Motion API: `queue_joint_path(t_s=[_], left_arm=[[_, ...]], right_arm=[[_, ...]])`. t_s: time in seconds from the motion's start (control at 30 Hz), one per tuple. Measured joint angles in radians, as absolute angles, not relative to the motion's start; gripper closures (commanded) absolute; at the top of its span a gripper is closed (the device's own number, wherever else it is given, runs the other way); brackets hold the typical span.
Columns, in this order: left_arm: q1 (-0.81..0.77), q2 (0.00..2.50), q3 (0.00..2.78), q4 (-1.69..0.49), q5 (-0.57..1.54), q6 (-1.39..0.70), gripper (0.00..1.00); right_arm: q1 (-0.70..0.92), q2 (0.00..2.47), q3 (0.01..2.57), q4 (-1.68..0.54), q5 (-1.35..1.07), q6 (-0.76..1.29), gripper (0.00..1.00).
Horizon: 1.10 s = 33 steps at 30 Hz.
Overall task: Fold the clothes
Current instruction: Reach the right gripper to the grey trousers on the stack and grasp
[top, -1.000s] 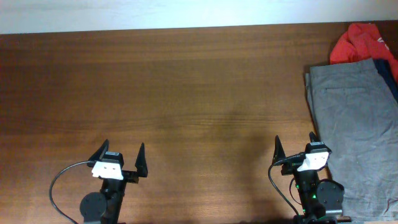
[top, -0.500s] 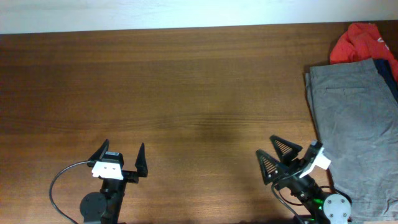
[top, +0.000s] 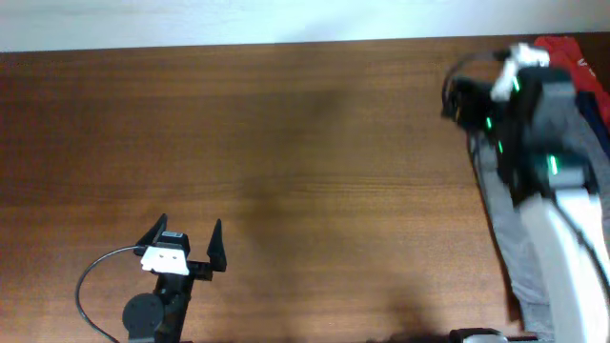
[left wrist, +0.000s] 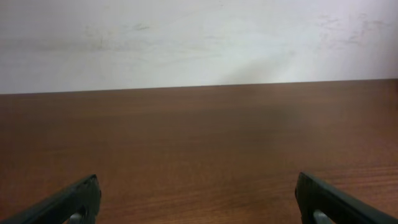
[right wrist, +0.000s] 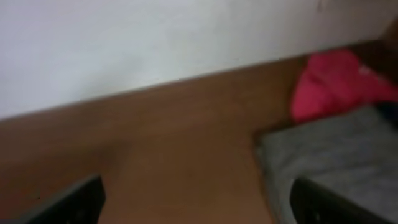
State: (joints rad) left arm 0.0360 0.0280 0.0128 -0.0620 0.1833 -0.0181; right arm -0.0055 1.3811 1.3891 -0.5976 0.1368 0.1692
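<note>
L end effector point(top: 189, 229) sits low at near-left of desk point(top: 286, 143), released, fingers point(left wrist: 74, 200) spread wide, nothing btwn them. L wrist view: bare brown wood ahead, white wall point(left wrist: 199, 37) behind. Black cable point(top: 88, 278) loops out from L wrist camera.

R arm point(top: 562, 200) stretched out over far-right side of desk, blurred in overhead view, green LEDs lit on it. R end effector point(right wrist: 199, 208) released too: both finger tips point(right wrist: 71, 200) show at bottom corners of R wrist view, wide apart, gripping nothing. It hangs above the wood just beside the clothes, no contact visible.

Clothes at far-right of desk: grey garment point(top: 498, 195) lies flat along R edge, mostly covered by R arm in overhead view; its far-left corner shows in R wrist view. Red garment point(right wrist: 329, 84) bunched up at far-right corner, touching the grey piece's far end. Dark blue cloth point(top: 600, 114) at R edge, too little visible to tell what it is.
</note>
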Motion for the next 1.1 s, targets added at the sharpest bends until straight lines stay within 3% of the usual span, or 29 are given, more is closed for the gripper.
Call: queue_joint_path(t_s=[0.13, 0.37, 0.67, 0.8, 1.0, 1.1], left_arm=[[0.036, 0.028, 0.013, -0.062, 0.183, -0.019, 0.01], [0.036, 0.028, 0.013, -0.062, 0.183, -0.019, 0.01], [0.036, 0.028, 0.013, -0.062, 0.183, -0.019, 0.01], [0.036, 0.028, 0.013, -0.062, 0.183, -0.019, 0.01], [0.036, 0.028, 0.013, -0.062, 0.183, -0.019, 0.01], [0.036, 0.028, 0.013, -0.062, 0.183, -0.019, 0.01]], right_arm=[[-0.006, 1.675, 1.522, -0.662, 0.335, -0.002, 0.02], [-0.006, 2.05, 1.539, -0.638, 0.579, -0.178, 0.02], [-0.075, 2.182, 1.539, -0.598, 0.605, -0.209, 0.08], [-0.099, 2.182, 1.539, -0.582, 0.545, -0.213, 0.23], [-0.097, 2.186, 1.539, -0.567, 0.499, -0.212, 0.25], [-0.097, 2.194, 1.541, -0.559, 0.527, -0.217, 0.43]])
